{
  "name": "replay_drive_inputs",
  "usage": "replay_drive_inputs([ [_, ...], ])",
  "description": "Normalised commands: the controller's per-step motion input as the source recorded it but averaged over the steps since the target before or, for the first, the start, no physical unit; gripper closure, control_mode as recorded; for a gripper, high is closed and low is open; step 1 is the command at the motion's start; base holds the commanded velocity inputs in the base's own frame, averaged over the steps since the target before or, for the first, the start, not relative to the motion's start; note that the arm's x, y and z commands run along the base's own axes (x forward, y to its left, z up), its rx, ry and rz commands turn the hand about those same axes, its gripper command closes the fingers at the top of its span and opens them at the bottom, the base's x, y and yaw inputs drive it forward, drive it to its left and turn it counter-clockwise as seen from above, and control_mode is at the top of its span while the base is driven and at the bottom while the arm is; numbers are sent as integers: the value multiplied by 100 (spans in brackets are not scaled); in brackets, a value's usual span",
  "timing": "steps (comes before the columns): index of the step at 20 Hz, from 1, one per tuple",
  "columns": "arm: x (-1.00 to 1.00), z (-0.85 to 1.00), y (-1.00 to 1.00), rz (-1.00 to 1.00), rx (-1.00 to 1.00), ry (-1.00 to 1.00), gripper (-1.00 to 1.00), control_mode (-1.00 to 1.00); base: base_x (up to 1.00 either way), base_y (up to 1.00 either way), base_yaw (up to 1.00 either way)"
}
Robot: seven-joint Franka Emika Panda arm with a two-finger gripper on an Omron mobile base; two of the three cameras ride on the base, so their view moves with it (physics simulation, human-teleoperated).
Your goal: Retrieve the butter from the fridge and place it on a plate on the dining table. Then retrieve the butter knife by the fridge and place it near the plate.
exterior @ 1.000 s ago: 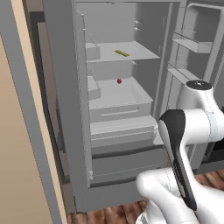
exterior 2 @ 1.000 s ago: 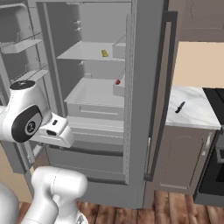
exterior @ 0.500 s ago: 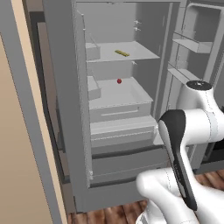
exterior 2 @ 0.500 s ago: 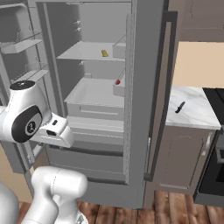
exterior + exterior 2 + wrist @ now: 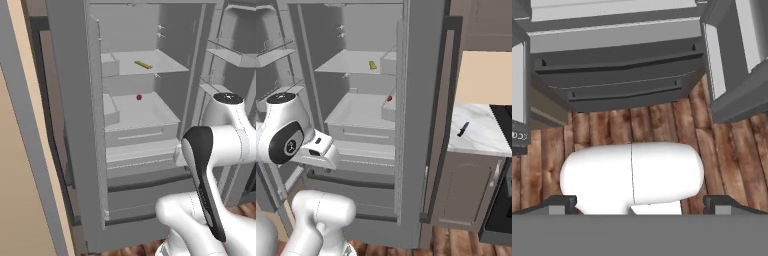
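Jaws are spread wide with nothing between them; in the hand view the gripper is looking down at the wood floor and the fridge's lower drawers, so it's pointed nowhere near the shelves

Looks to me like we're at the very start: fridge doors are swung open, the reach for the butter hasn't begun. The butter is a little yellow stick lying flat on the upper shelf, also visible from the other side. Relative to the jaws that's well above and further in, deep in the compartment. One shelf down from it sits a tiny red round item, not what we want

My guess for the next move: the hand has to tilt up, rise to upper-shelf height and go in over the shelf edge, then line the fingers across the stick's narrow side. Tight space under the ceiling of the fridge, so clipping the shelf front seems like the risk

The knife is out on the marble counter beside the fridge, off to the side of the jaws, for later
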Motion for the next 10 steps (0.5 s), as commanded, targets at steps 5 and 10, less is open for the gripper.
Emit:
replay_drive_inputs([
  [5, 0, 0, 0, 0, 0, 0, -100, 100, 66, 0, 0],
  [10, 0, 0, 0, 0, 0, 0, -100, 100, 61, 0, 0],
])
